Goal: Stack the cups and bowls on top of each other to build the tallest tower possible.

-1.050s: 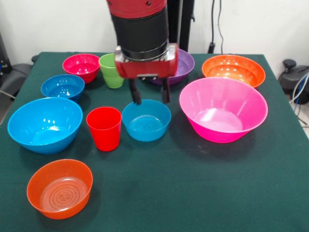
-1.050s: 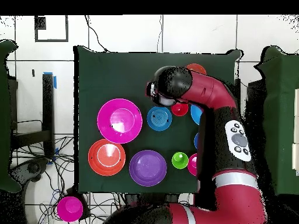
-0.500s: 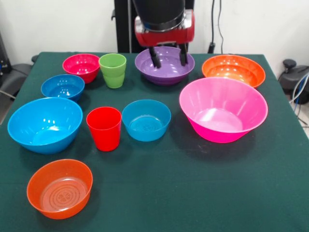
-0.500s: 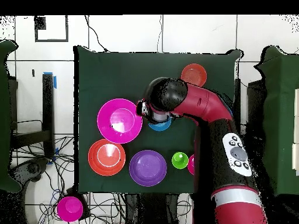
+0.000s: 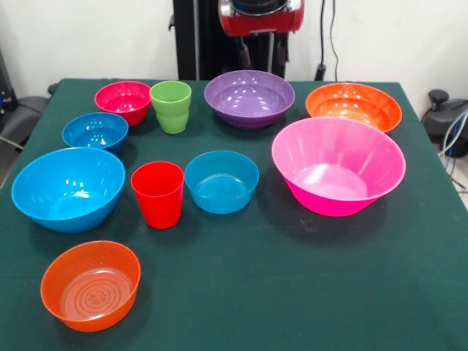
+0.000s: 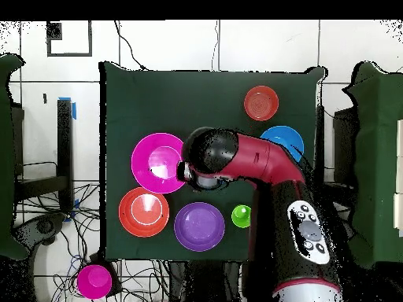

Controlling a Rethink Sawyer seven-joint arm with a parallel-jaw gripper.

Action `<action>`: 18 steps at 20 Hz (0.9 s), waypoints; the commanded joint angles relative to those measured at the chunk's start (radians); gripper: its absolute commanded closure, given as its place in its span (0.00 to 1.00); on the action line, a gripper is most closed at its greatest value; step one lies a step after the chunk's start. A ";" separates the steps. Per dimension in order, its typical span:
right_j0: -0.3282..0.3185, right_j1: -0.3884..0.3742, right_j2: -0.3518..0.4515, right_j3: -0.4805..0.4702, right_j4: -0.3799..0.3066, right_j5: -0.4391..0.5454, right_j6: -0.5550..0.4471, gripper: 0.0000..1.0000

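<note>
My gripper hangs open and empty, high above the table in front of the purple bowl. Each bowl and cup stands alone on the green cloth, and no tower is in view. The hot-pink bowl sits at the right, with an orange bowl behind it. The red cup stands next to a mid-sized blue bowl. The green cup is beside a magenta bowl. At the left are a large blue bowl and a small blue bowl. Another orange bowl is at the front left. In the overhead view the arm hides the table's middle.
The table's edges lie close behind the back row of bowls. Cables and a black post stand behind the table. In the overhead view another magenta bowl lies off the table among cables.
The gripper has risen from just above the mid-sized blue bowl and drawn back toward the purple bowl, still open and empty. No bowl or cup has moved.
</note>
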 commanded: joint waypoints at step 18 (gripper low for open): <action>0.341 0.240 -0.383 0.136 -0.181 -0.308 0.609 0.00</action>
